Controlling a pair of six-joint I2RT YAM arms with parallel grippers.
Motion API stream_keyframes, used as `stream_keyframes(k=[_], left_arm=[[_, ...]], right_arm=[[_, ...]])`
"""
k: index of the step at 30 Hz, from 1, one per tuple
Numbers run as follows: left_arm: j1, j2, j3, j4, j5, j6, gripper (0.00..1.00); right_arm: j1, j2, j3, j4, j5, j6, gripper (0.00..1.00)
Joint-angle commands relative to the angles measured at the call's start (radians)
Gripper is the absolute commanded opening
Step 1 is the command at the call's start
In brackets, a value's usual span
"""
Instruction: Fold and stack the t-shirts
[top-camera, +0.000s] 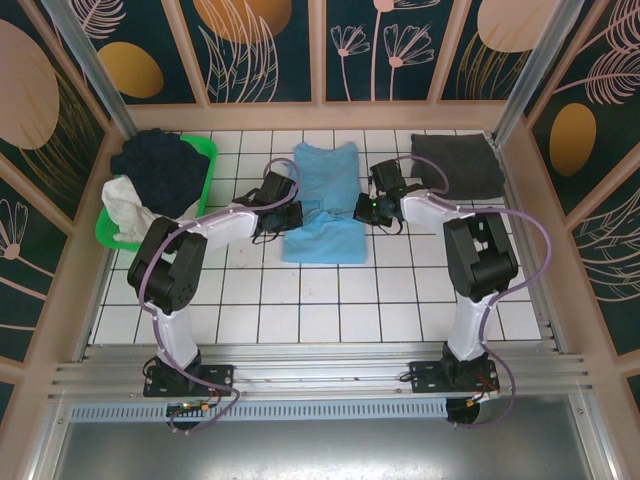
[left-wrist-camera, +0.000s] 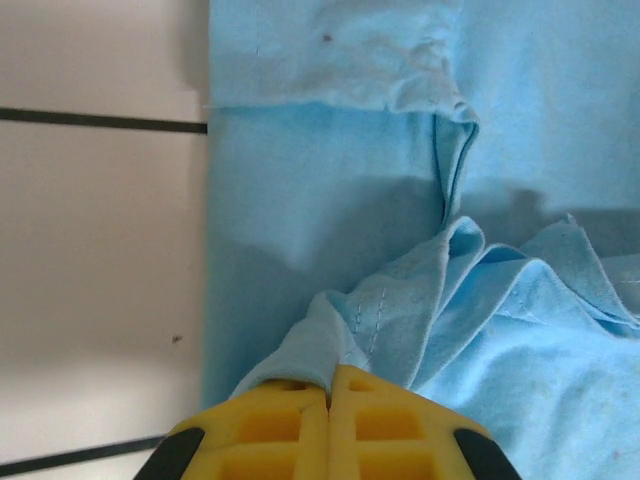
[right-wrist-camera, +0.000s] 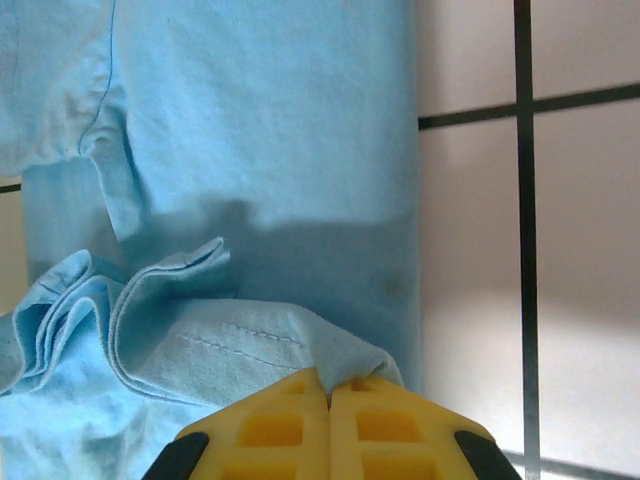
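pinching the blue t-shirt (top-camera: 322, 195) are left end effector (left-wrist-camera: 328, 375) and right end effector (right-wrist-camera: 328, 378); basket (top-camera: 211, 152) holds clothes (top-camera: 165, 165).

Mid-table, light blue tee (top-camera: 322, 195); far right, folded dark grey tee (top-camera: 458, 165).

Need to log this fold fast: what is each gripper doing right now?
Left gripper: closed, pinching a fold of the light blue t-shirt.
Right gripper: closed, pinching the same shirt's edge.
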Motion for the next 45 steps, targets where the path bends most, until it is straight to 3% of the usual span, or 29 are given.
stream_keyframes(k=[1,4,7,10,13,16,20,22,26,31,40,45], left_arm=[[0.015,0.044,0.060,-0.040,0.010,0.032,0.00],[0.025,0.065,0.079,-0.054,0.006,0.035,0.03],[0.034,0.078,0.099,-0.075,-0.017,0.039,0.20],[0.040,0.086,0.127,-0.101,-0.043,0.049,0.35],[0.045,0.087,0.162,-0.126,-0.059,0.061,0.44],[0.045,0.074,0.198,-0.156,-0.089,0.083,0.50],[0.045,0.054,0.229,-0.246,-0.176,0.105,0.58],[0.045,0.026,0.197,-0.244,-0.169,0.107,0.59],[0.044,-0.008,0.076,-0.106,-0.033,0.100,0.59],[0.044,0.074,0.096,-0.072,0.052,0.095,0.54],[0.044,0.057,0.019,-0.038,0.044,0.095,0.54],[0.044,0.072,0.110,-0.078,0.005,0.127,0.57]], right_arm=[[-0.017,0.033,0.052,-0.007,-0.020,-0.028,0.00],[-0.028,0.063,0.064,-0.010,-0.032,-0.031,0.00],[-0.041,0.079,0.074,-0.013,-0.025,-0.035,0.17],[-0.057,0.085,0.090,-0.016,-0.029,-0.037,0.22],[-0.068,0.079,0.127,-0.036,-0.015,-0.046,0.25],[-0.069,0.047,0.148,-0.066,0.066,-0.053,0.29],[-0.003,-0.018,0.112,-0.097,0.318,-0.026,0.32],[0.058,-0.053,0.057,-0.072,0.369,-0.005,0.32],[0.108,-0.068,-0.065,0.120,0.120,0.025,0.31],[0.078,0.042,0.003,0.126,0.102,0.027,0.26],[-0.002,0.231,0.158,0.042,0.042,0.004,0.25],[-0.001,0.216,0.141,0.020,0.083,0.008,0.37]])
